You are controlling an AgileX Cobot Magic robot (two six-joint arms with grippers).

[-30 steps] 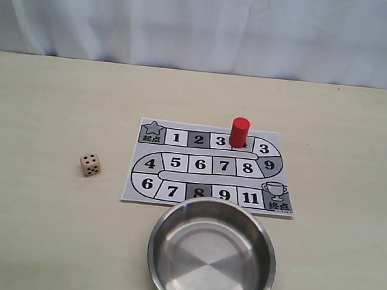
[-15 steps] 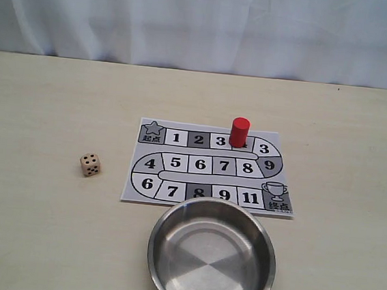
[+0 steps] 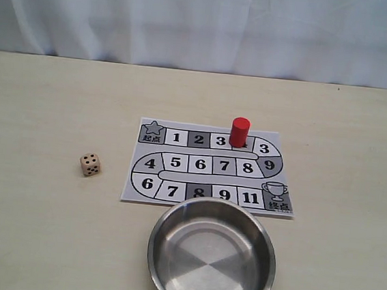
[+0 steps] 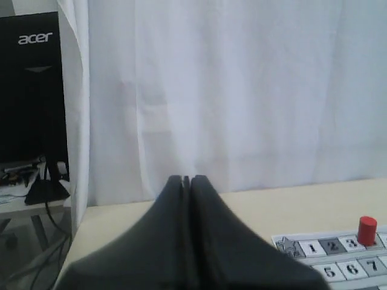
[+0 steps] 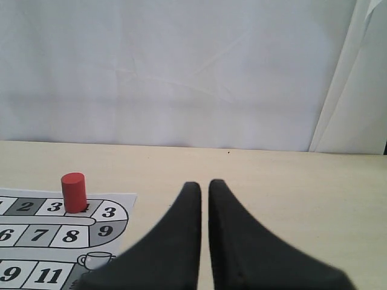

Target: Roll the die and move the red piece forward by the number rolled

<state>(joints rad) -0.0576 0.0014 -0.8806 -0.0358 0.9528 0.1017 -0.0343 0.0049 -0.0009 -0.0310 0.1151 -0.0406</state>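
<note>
The pale wooden die [image 3: 90, 164] rests on the table left of the paper game board [image 3: 176, 184]. On the board's top row the red piece [image 3: 239, 131] stands upright over the square after 3. It also shows in the left wrist view as the red piece [image 4: 366, 230] and in the right wrist view as the red piece [image 5: 74, 192]. My left gripper [image 4: 186, 179] is shut and empty, above the table's left side. With only a sliver between its fingers, my right gripper [image 5: 205, 184] is shut and holds nothing. Neither gripper appears in the exterior view.
An empty steel bowl [image 3: 211, 256] sits at the table's front edge, overlapping the board's near side. A white curtain [image 3: 205, 23] hangs behind the table. A black monitor [image 4: 30, 90] stands beyond the table's left end.
</note>
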